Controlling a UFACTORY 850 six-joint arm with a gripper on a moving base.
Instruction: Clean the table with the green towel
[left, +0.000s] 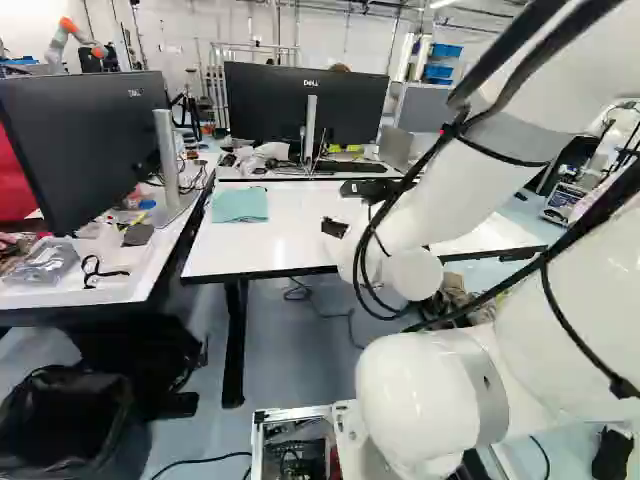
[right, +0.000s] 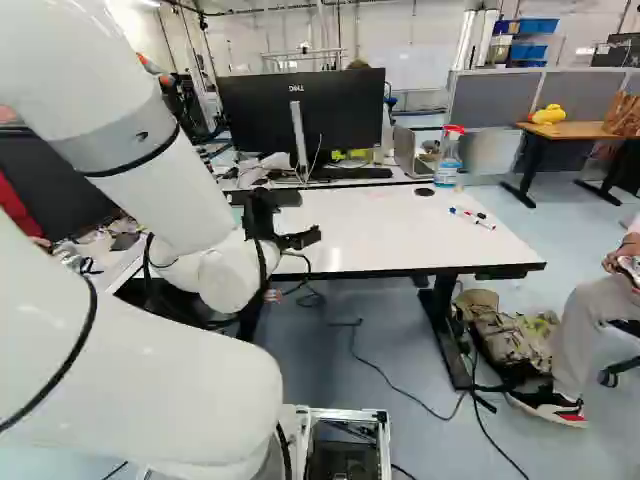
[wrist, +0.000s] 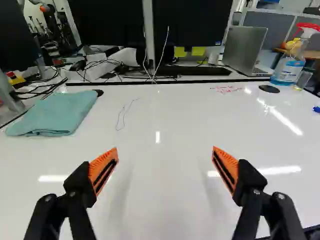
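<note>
I find the green towel (wrist: 57, 114) folded on the white table (wrist: 165, 115), ahead and left of the gripper (right: 308, 217). Fingers observed wide apart, holding nothing. Spray bottle (wrist: 288, 68) noted at the table's far right corner.

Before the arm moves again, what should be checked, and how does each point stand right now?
1. Gripper open: ok.
2. Green towel in sight on the table: ok.
3. Gripper lined up with the towel: not ok, the towel lies ahead and off to one side.
4. Surface free of scribbles: not ok, a red scribble and a thin dark one show.
5. Markers off the table: not ok.
6. Towel damp: cannot tell.
</note>
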